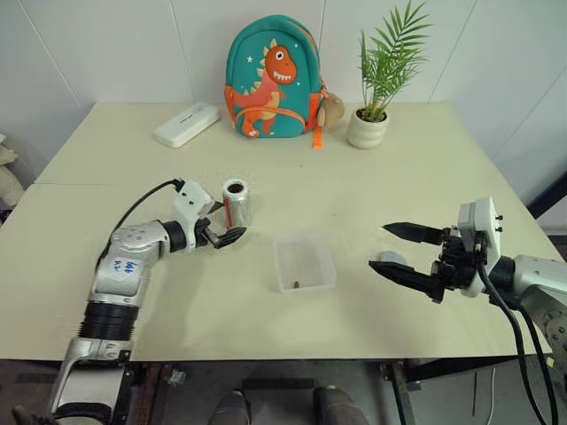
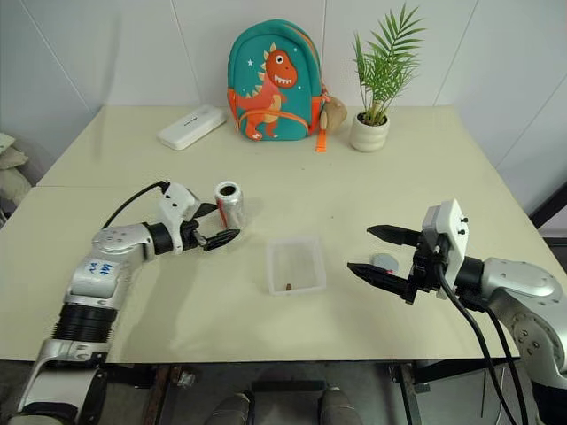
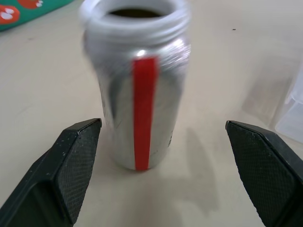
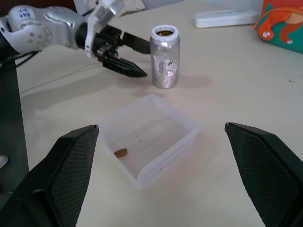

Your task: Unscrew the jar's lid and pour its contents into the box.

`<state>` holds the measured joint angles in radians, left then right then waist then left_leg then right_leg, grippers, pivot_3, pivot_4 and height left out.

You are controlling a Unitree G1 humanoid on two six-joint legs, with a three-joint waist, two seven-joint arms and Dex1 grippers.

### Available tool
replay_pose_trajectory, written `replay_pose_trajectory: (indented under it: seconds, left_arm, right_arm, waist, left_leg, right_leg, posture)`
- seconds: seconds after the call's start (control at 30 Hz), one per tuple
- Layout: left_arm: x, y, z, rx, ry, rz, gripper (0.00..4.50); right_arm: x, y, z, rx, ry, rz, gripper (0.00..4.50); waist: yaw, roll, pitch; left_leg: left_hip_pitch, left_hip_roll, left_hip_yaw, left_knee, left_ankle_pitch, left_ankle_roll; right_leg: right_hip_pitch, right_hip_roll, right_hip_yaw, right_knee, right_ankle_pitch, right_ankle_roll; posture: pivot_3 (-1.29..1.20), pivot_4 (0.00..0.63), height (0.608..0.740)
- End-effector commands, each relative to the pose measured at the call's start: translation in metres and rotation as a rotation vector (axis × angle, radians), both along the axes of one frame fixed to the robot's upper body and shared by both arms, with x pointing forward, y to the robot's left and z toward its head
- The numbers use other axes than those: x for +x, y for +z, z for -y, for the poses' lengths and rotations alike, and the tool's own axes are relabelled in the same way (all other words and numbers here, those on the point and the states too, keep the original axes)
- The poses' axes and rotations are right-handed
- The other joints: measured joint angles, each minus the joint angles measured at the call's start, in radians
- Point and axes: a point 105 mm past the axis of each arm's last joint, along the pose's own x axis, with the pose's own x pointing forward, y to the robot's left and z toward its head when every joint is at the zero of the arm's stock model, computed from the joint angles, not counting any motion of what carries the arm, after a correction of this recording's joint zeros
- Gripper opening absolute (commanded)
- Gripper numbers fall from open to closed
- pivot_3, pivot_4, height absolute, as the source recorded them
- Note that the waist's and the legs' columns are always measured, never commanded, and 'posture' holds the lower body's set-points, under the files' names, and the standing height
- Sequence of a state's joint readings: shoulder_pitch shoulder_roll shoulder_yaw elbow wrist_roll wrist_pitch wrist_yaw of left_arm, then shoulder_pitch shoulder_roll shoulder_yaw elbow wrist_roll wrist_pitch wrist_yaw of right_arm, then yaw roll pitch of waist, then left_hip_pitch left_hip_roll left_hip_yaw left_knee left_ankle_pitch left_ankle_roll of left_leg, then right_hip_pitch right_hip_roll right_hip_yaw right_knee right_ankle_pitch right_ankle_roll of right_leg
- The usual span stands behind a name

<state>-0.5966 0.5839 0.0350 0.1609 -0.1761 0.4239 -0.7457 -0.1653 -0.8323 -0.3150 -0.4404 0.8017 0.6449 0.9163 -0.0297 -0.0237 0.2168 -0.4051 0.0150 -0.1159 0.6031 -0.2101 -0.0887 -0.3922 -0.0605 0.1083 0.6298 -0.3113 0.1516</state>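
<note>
Jar (image 1: pixel 236 203), upright on the table (image 1: pixel 399 186) with its mouth uncovered, standing behind and to the left of the box (image 1: pixel 304 263). Box: one small brown bit (image 4: pixel 120 152) of the contents lies on its floor near the front wall; dark matter shows inside the jar's mouth. My left gripper (image 1: pixel 221 232) is released, its fingers (image 3: pixel 71 165) spread wide in front of the jar and touching nothing. My right gripper (image 1: pixel 403 252) is likewise spread and empty, level, to the right of the box and aimed toward it. Lid (image 1: pixel 388 258): flat on the table just right of the box, below my right fingers.
</note>
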Motion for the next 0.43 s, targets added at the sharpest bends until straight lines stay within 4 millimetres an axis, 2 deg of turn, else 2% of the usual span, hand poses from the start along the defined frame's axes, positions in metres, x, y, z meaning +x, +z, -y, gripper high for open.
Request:
replay_pose_trajectory:
  seconds: [0.03, 0.1, 0.23, 0.27, 0.43]
  left_arm:
    - [-0.009, 0.014, -0.017, 0.004, 0.006, 0.030, 4.47]
    - [-0.013, 0.019, -0.031, 0.009, 0.001, 0.031, 4.47]
    - [-0.046, 0.021, -0.038, -0.004, -0.212, -0.029, 4.47]
    - [-0.049, 0.022, -0.043, -0.004, -0.237, -0.030, 4.47]
    - [-0.042, 0.035, -0.075, -0.006, -0.209, -0.009, 4.47]
  right_arm:
    - [-0.010, 0.016, 0.008, -0.024, -0.007, 0.054, 4.50]
    - [-0.011, 0.017, 0.013, -0.041, -0.021, 0.056, 4.50]
    - [-0.012, 0.026, 0.018, -0.060, -0.048, 0.080, 4.50]
    - [-0.012, 0.028, 0.019, -0.058, -0.047, 0.082, 4.50]
    - [-0.019, 0.028, 0.025, -0.091, -0.021, 0.066, 4.50]
  waist:
    - [0.000, 0.000, 0.000]
    - [0.000, 0.000, 0.000]
    - [-0.002, 0.000, 0.000]
    - [-0.001, 0.000, 0.000]
    - [0.005, 0.000, 0.000]
  left_leg:
    - [0.000, 0.000, 0.000, -0.001, 0.000, 0.000]
    - [0.000, 0.000, 0.000, -0.003, 0.000, 0.000]
    - [0.000, 0.001, 0.001, -0.007, 0.000, 0.000]
    - [0.001, 0.001, 0.001, -0.008, 0.000, 0.000]
    - [0.000, 0.001, 0.001, -0.008, 0.000, 0.000]
  right_leg:
    - [0.000, 0.000, 0.000, -0.001, 0.000, 0.000]
    - [-0.001, 0.000, 0.000, -0.002, 0.000, 0.000]
    - [-0.002, 0.000, 0.000, -0.002, -0.001, -0.002]
    - [-0.002, -0.001, 0.000, -0.002, -0.001, -0.002]
    - [-0.002, -0.001, -0.001, -0.003, -0.004, -0.006]
  posture:
    - [0.00, 0.150, 0.740]
    - [0.00, 0.150, 0.740]
    - [0.00, 0.150, 0.740]
    - [0.00, 0.150, 0.740]
    - [0.00, 0.150, 0.740]
